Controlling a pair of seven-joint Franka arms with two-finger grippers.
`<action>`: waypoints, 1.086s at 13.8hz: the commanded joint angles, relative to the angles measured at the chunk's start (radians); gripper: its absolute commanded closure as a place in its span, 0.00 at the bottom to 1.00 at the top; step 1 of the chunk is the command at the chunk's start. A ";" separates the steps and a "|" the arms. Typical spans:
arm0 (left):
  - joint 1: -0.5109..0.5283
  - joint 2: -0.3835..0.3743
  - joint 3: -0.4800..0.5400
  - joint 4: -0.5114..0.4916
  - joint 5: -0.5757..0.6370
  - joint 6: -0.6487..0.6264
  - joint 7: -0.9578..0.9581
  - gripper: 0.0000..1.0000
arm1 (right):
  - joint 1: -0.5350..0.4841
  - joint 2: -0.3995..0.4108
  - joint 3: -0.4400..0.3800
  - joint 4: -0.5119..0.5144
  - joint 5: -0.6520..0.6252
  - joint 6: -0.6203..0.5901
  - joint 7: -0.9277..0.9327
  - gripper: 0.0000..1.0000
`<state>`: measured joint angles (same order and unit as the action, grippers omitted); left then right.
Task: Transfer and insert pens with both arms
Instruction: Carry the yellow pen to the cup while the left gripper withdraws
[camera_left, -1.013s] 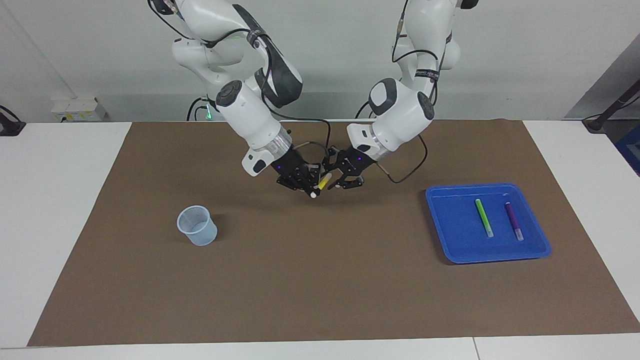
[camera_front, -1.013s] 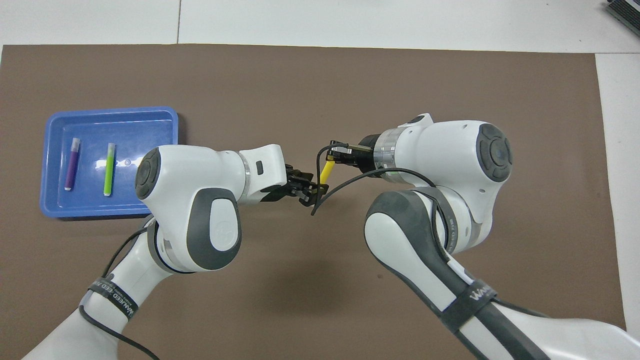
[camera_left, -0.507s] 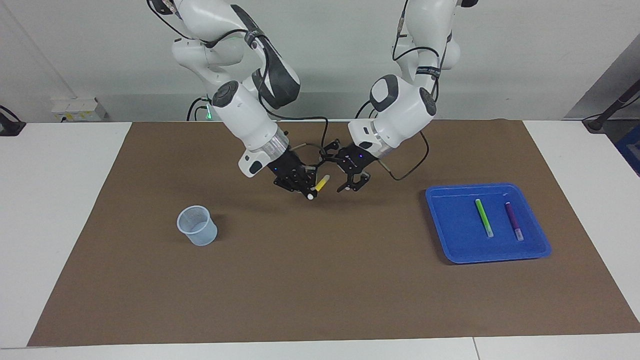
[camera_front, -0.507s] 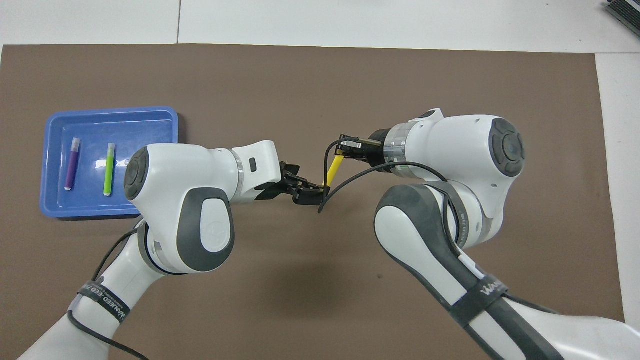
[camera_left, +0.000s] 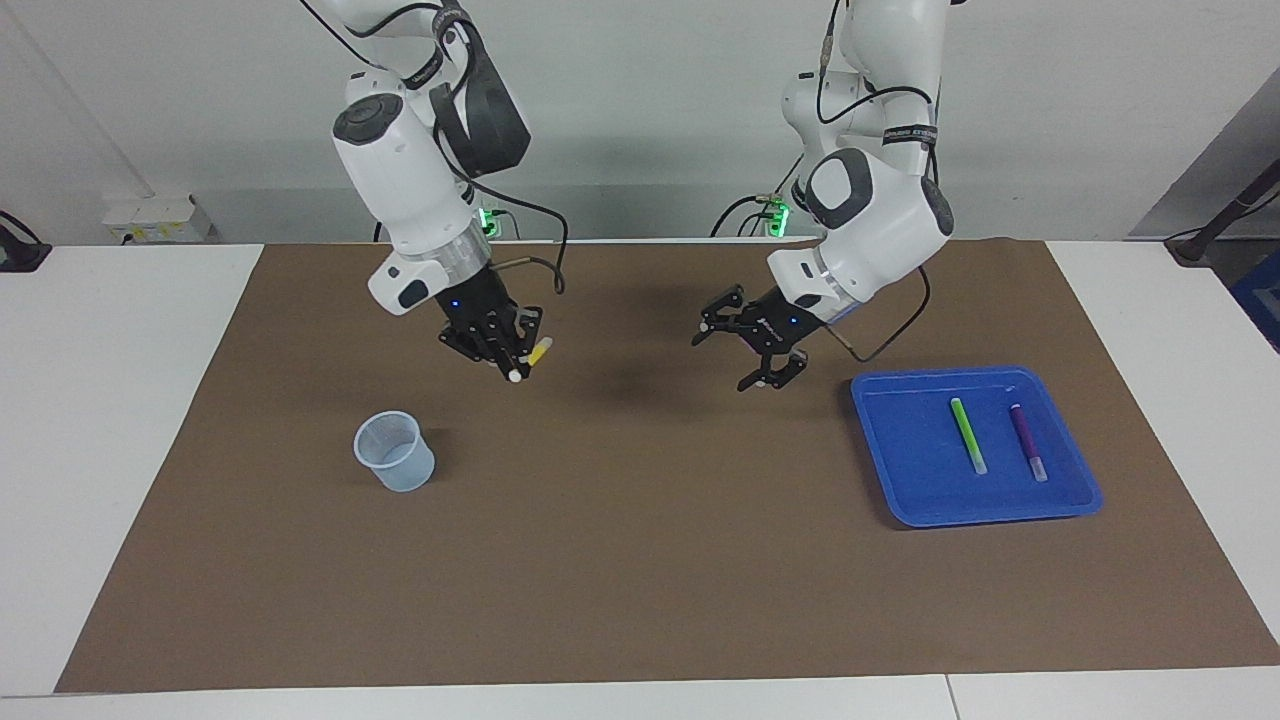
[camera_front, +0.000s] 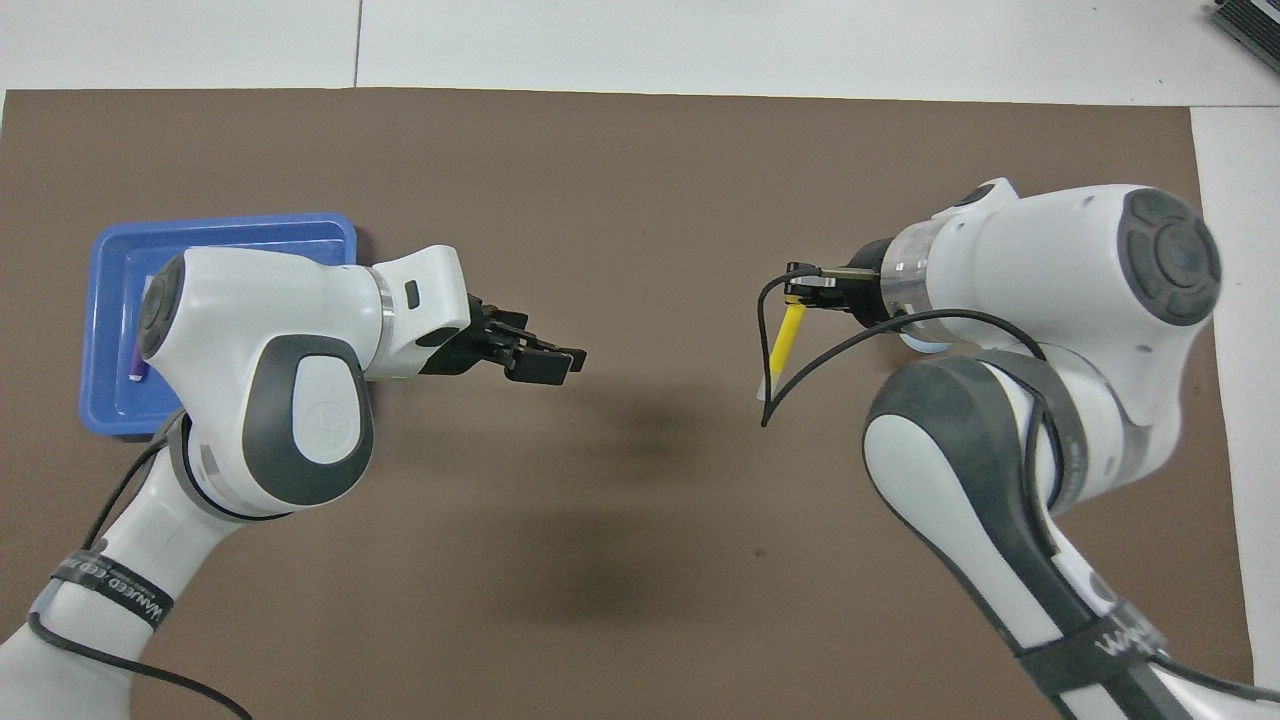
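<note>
the yellow pen (camera_left: 537, 351) is sitting clenched between the right gripper (camera_left: 510, 362) fingers, its pale cap pointing down over the mat. the left gripper (camera_left: 748, 352) is hanging released beside the blue tray (camera_left: 900, 500), its arm angling down.

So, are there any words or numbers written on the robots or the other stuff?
"WAN": white letters on the black strap of the right arm; the rest is cut off.
Print on the other strap, on the left arm: too blurred to read.
Blue tray and cup: no writing shows.
</note>
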<state>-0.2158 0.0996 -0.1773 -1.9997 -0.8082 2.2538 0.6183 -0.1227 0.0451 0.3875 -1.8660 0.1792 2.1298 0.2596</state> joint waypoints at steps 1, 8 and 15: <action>0.021 -0.026 0.004 0.010 0.055 -0.078 -0.156 0.00 | -0.099 -0.053 0.010 -0.024 -0.065 -0.069 -0.153 1.00; 0.074 -0.028 0.005 0.193 0.569 -0.324 -0.485 0.00 | -0.232 0.024 0.011 -0.025 -0.148 0.158 -0.411 1.00; 0.085 -0.037 0.005 0.193 0.610 -0.355 -0.476 0.00 | -0.219 0.139 0.013 0.024 -0.247 0.306 -0.401 1.00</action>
<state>-0.1264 0.0728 -0.1678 -1.8106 -0.2221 1.9241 0.1518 -0.3419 0.1559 0.3919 -1.8750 -0.0439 2.4139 -0.1367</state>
